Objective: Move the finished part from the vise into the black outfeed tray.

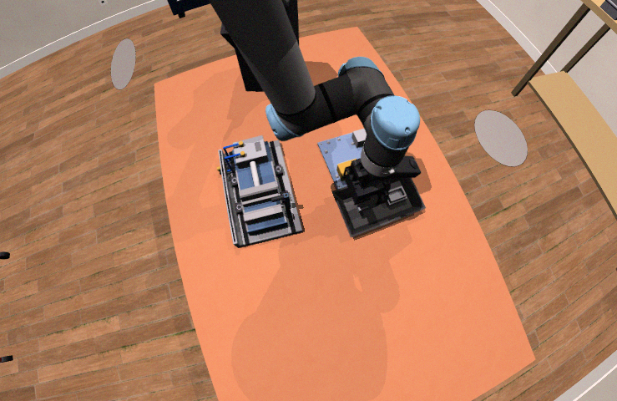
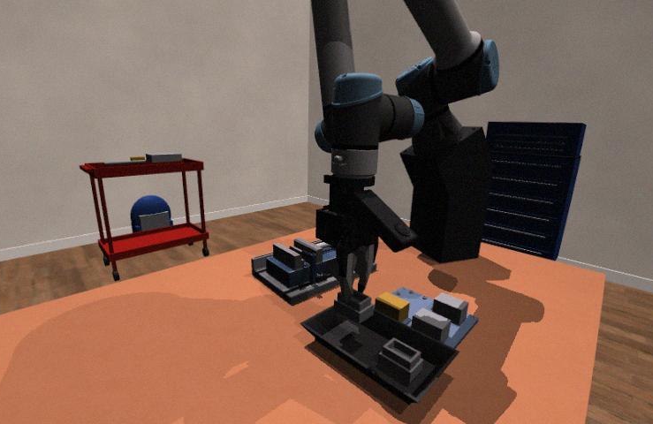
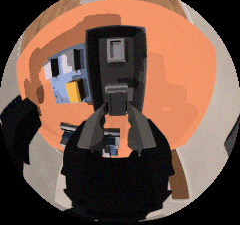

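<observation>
My gripper (image 2: 357, 287) is shut on the finished part (image 2: 355, 305), a dark grey block with a pocket on top. I hold it at the near-vise end of the black outfeed tray (image 2: 382, 347), low over the tray; I cannot tell if it touches the floor. In the wrist view the finished part (image 3: 117, 96) sits between the fingers over the tray. A second pocketed block (image 2: 399, 356) rests at the tray's other end and also shows in the wrist view (image 3: 115, 49). The vise (image 1: 259, 191) stands to the left with nothing between its jaws.
A blue plate (image 2: 428, 308) behind the tray carries a yellow block (image 2: 391, 306) and two grey blocks (image 2: 439, 314). The arm's base (image 2: 449, 194) stands behind. A red cart (image 2: 147, 200) and a blue rack (image 2: 532, 187) stand off the table.
</observation>
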`<move>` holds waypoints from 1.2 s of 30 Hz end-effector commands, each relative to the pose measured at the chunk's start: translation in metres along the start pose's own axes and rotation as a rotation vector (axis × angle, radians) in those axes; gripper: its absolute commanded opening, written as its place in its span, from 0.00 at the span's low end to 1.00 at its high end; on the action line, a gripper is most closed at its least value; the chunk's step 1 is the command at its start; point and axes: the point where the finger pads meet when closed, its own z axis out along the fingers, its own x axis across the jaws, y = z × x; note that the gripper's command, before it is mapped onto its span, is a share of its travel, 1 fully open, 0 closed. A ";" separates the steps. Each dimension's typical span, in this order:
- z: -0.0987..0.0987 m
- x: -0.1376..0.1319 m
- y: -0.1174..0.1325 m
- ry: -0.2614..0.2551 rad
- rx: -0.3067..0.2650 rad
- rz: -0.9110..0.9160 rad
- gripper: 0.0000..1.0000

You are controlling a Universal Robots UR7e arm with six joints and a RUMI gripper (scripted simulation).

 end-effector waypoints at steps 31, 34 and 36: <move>0.039 0.001 0.000 0.002 0.000 0.000 0.00; 0.040 0.001 0.000 0.002 0.000 0.000 0.00; 0.040 0.001 0.000 0.002 0.000 0.000 0.00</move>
